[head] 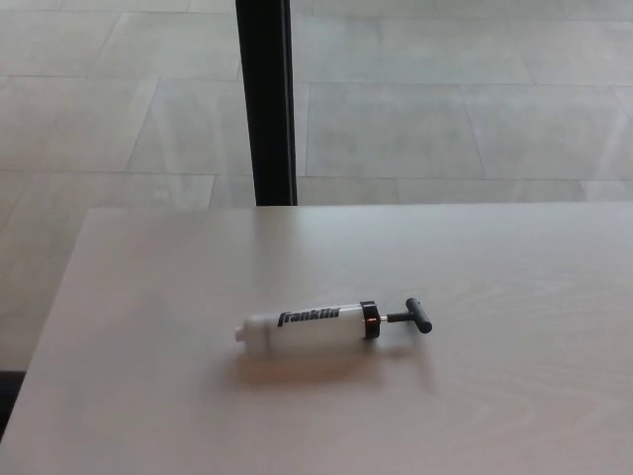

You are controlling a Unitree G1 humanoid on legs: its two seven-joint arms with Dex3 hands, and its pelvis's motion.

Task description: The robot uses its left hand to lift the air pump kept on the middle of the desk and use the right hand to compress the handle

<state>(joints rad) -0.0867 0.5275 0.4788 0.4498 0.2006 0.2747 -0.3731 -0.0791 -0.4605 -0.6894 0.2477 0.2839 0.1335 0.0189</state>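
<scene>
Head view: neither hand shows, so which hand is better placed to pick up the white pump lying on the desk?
Likely left. The white cylindrical air pump lies slightly left of the pale wooden desk's middle, its barrel end toward the robot's left and its black T-handle pointing right, which leaves the handle for the right hand.
</scene>
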